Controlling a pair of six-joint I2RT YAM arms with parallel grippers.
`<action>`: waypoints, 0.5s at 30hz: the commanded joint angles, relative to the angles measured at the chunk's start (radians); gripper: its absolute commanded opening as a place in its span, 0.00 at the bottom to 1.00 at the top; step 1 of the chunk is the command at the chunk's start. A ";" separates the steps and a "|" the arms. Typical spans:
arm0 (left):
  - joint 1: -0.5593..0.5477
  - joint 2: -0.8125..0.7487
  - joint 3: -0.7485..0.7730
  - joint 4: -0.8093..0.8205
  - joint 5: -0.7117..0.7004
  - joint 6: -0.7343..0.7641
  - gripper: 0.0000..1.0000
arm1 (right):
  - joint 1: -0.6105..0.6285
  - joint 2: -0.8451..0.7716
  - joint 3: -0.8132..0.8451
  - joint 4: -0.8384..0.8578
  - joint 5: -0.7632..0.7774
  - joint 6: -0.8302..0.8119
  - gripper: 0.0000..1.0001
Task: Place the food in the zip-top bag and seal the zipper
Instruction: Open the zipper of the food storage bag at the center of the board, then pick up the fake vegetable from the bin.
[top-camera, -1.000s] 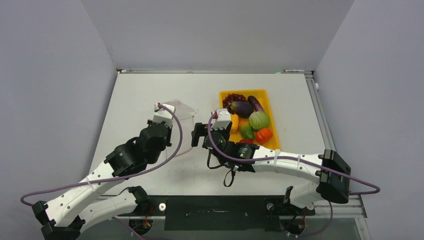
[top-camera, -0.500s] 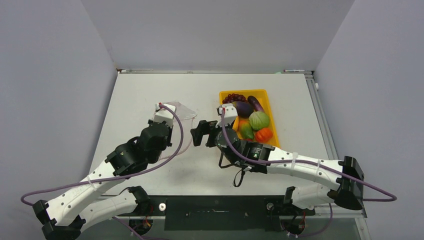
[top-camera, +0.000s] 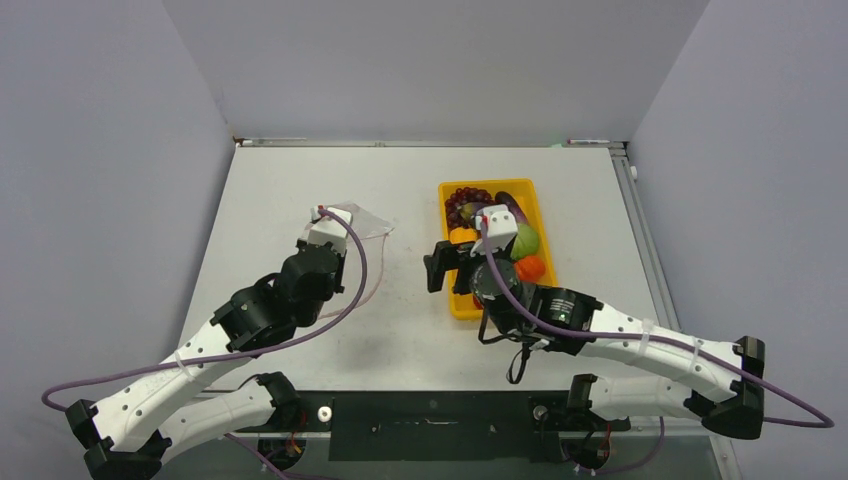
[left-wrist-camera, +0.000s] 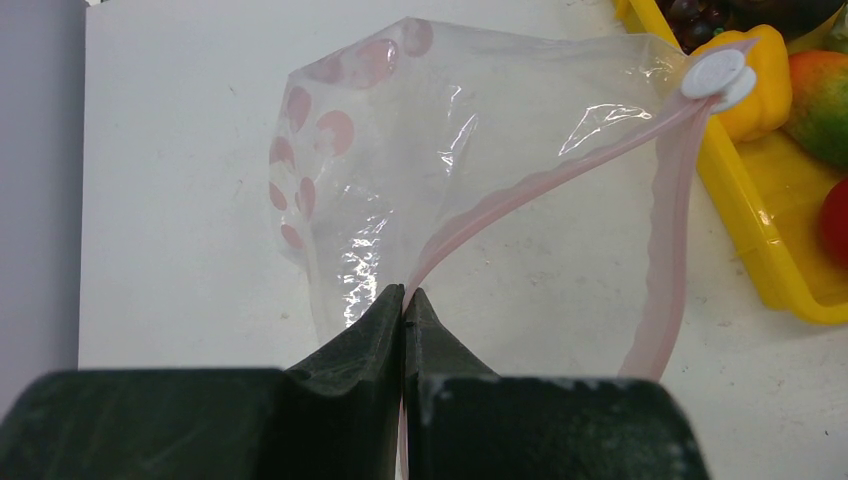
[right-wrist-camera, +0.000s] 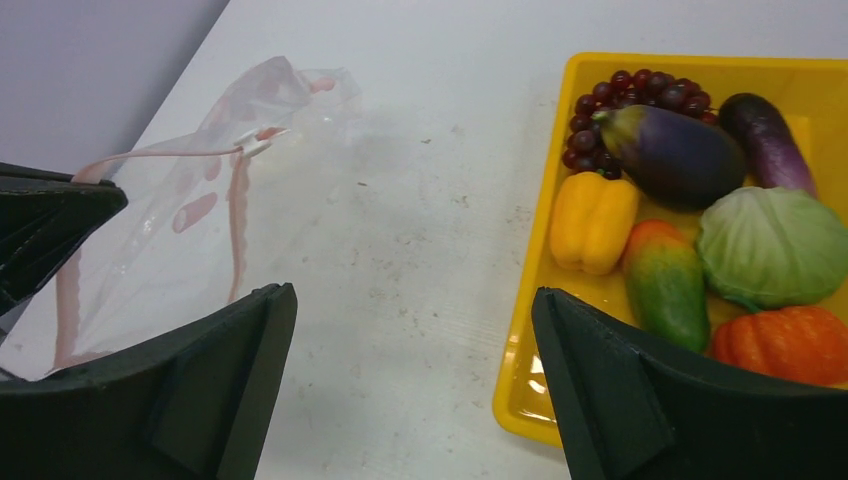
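Clear plastic with pink dots: bag (left-wrist-camera: 400, 150) left of the table's (top-camera: 300, 180) middle, mouth gaping toward the right edge. Pinched at the zipper (left-wrist-camera: 520, 190) by the left gripper (left-wrist-camera: 403, 295), jaws pressed tight together on the pink strip. White slider (left-wrist-camera: 715, 75) at the zipper's far end, near the tray (right-wrist-camera: 515, 395). Right gripper (right-wrist-camera: 412, 295) spread wide, holding nothing, hovering by the tray's left rim, between bag and food. All food inside the yellow tray, right of the middle: grapes (right-wrist-camera: 640, 95) at its far left corner, eggplant (right-wrist-camera: 670, 150) touching them, second eggplant (right-wrist-camera: 765, 130) just beside, then pepper (right-wrist-camera: 593, 220), cabbage (right-wrist-camera: 770, 245), mango (right-wrist-camera: 665, 285), orange piece (right-wrist-camera: 790, 345), red tomato nearest.
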 joint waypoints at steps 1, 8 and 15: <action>0.002 -0.004 0.014 0.028 0.008 0.003 0.00 | -0.015 -0.079 0.043 -0.158 0.121 -0.022 0.91; 0.003 -0.003 0.014 0.027 0.011 0.003 0.00 | -0.046 -0.122 0.029 -0.293 0.155 0.022 0.91; 0.002 0.002 0.013 0.028 0.014 0.003 0.00 | -0.163 -0.088 0.008 -0.371 0.044 0.037 0.91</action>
